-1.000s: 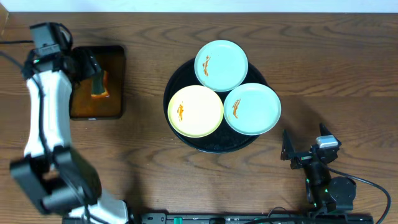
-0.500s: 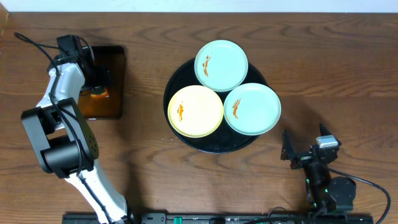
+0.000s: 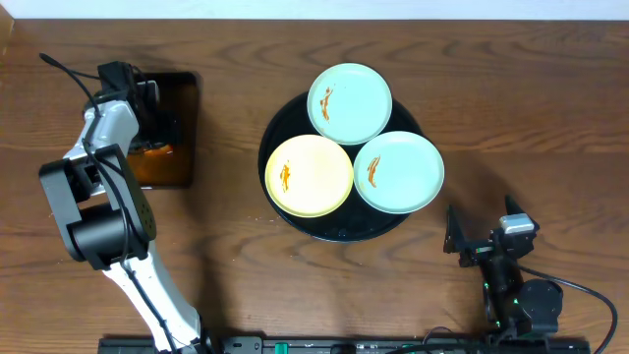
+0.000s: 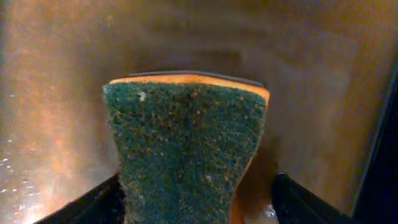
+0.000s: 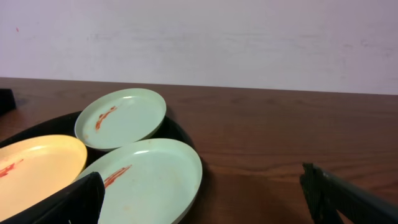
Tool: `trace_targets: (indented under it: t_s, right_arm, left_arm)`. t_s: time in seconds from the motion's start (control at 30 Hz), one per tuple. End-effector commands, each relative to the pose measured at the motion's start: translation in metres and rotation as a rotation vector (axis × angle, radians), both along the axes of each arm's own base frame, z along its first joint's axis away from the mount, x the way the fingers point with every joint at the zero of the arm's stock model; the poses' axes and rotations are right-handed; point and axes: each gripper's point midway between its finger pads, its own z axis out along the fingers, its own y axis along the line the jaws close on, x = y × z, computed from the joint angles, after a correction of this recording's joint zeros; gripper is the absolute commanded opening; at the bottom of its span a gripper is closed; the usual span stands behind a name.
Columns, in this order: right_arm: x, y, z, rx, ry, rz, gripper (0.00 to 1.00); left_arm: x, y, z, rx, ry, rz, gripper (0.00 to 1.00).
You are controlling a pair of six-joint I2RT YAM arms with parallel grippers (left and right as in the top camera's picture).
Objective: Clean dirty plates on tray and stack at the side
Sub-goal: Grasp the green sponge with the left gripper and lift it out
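Sponge pickup is in hand: left fingers [image 4: 293, 203] are held apart astride the sponge [image 4: 186, 162]; closure is required. Right fingers [image 5: 348, 196] apart.

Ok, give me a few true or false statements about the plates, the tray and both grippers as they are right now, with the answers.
1. The yellow plate and both mint plates lie on the tray. True.
2. The yellow plate is clean. False: it bears an orange-brown smear.
3. The plates are stacked. False: they lie side by side.
4. The right gripper holds a plate. False: it is open and empty, apart from the tray.
5. The left gripper has a sponge between its open fingers, in the pan. True.
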Motion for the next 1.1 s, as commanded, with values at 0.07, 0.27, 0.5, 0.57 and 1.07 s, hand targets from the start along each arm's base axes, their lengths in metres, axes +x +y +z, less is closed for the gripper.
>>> trace_targets:
  t_s: [0.07, 0.27, 0.5, 0.57, 1.07]
  right_arm:
    - [0.0, -0.002, -0.002, -0.014, 0.002, -0.009, 0.99]
    - [0.0, -0.002, -0.002, -0.014, 0.002, -0.009, 0.99]
    - [0.0, -0.002, -0.002, -0.014, 0.002, -0.009, 0.99]
    - [0.0, -0.002, -0.002, -0.014, 0.002, -0.009, 0.99]
    - [0.0, -0.002, -0.002, -0.014, 0.002, -0.009, 0.99]
  left_arm:
    - [0.0, 0.001, -0.013, -0.009, 0.012, -0.01, 0.44]
    - [0.011, 0.004, 0.021, 0.001, -0.069, 0.03, 0.08]
    - [0.019, 0.007, 0.096, 0.006, -0.228, 0.117, 0.08]
    - [0.02, 0.007, 0.119, 0.011, -0.276, 0.128, 0.08]
    - [0.017, 0.016, 0.056, 0.041, -0.186, 0.154, 0.07]
